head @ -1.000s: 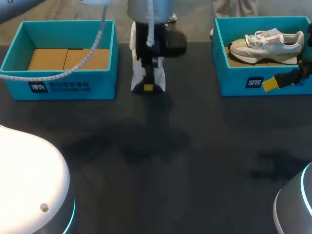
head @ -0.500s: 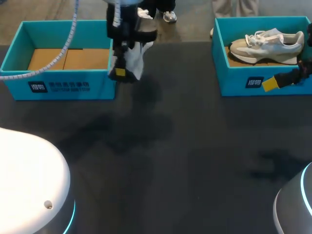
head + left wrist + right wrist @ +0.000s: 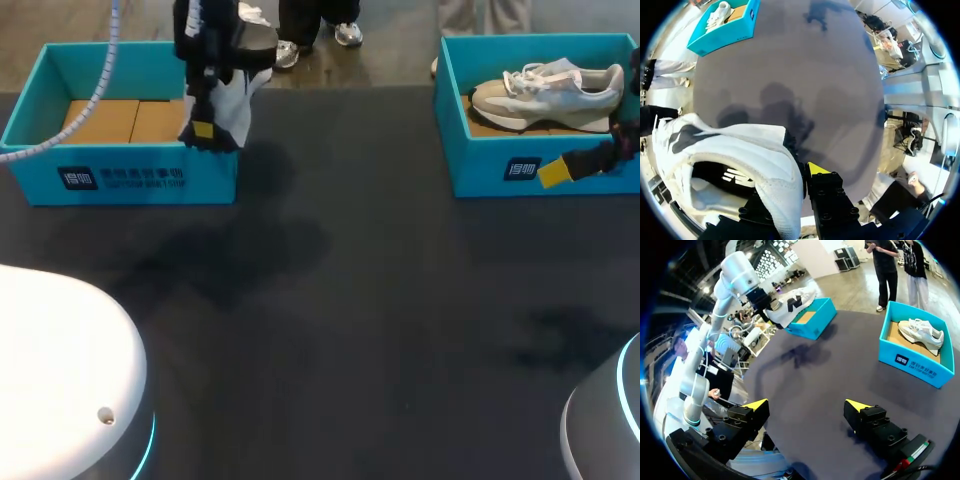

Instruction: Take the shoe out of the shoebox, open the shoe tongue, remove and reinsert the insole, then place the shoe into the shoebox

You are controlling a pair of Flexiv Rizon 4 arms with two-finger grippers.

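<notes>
Holding the shoe (image 3: 236, 108) gripped in our left jaws, right jaws open, we should lower it into the left box (image 3: 30, 176).

table (image 3: 380, 330) — dark, matte, spread under and ahead of the right gripper (image 3: 807, 405), soft shadows (image 3: 240, 265) across it | second teal box (image 3: 912, 365) — open-topped, on the table ahead of that gripper, well apart from it | beige sneaker (image 3: 922, 332) lying inside that box on a cardboard liner (image 3: 914, 349), laces showing
</notes>
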